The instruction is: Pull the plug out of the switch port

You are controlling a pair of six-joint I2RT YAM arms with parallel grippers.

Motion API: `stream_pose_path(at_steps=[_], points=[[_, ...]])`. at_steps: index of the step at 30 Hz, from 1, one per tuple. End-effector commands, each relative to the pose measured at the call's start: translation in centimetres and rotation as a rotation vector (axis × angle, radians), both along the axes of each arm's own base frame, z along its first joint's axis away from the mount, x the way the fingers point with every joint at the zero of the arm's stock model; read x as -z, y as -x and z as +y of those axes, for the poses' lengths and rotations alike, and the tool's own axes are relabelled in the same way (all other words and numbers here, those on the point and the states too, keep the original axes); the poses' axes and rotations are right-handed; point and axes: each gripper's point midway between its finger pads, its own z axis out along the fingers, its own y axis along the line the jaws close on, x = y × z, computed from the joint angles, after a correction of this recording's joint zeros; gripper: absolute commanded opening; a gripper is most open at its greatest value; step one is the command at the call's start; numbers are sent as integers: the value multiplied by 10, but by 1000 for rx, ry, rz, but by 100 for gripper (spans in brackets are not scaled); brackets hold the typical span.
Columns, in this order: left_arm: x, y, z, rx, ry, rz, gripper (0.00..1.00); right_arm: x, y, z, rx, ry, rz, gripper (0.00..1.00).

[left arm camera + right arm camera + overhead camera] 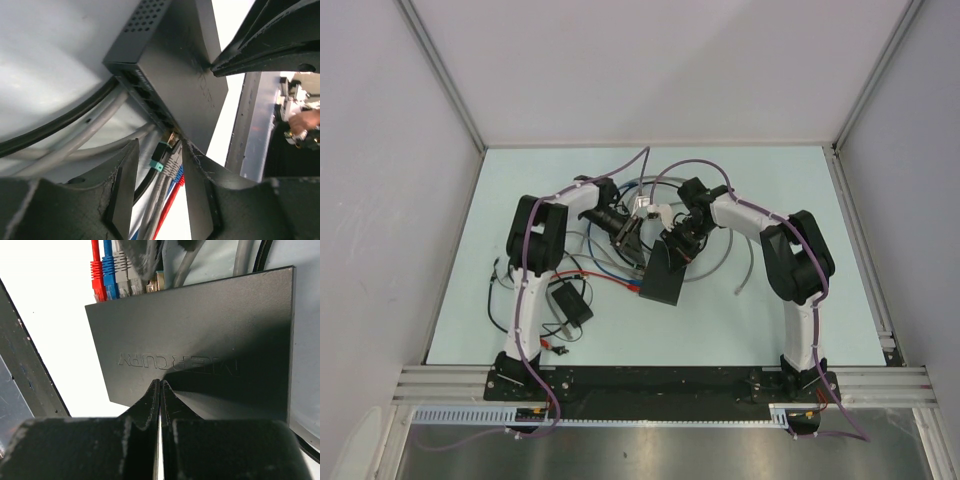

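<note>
The dark grey switch [660, 278] lies mid-table; it also shows in the left wrist view [175, 70] and the right wrist view [200, 340]. Its port row [147, 100] runs along one narrow edge, the left ports empty. A black plug [172, 160] with a teal clip sits in a port, with blue [108, 270] and red [96, 270] plugs beside it. My left gripper [159, 157] is open, its fingers [122, 185] on either side of the black plug and its cable. My right gripper [161, 386] is shut, its tips resting on the switch's top face.
A smaller black box [570, 300] with thin wires lies near the left arm's base. Grey and black cables [75, 135] loop behind the switch. A loose grey cable [748, 262] curves on the right. Enclosure walls stand on three sides.
</note>
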Motion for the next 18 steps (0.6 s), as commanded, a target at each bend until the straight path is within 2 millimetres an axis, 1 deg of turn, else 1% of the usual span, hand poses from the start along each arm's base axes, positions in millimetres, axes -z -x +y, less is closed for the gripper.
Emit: stream_pose_path(at_steps=[1, 3, 9, 18], points=[[-4, 11, -10, 86, 49, -10, 46, 33, -6, -20, 4, 116, -30, 0], [0, 14, -10, 85, 41, 14, 46, 33, -7, -20, 6, 114, -30, 0], [5, 12, -10, 78, 27, 26, 44, 33, -7, -20, 8, 109, -29, 0], [7, 12, -11, 71, 26, 55, 43, 34, -8, -20, 10, 107, -28, 0]])
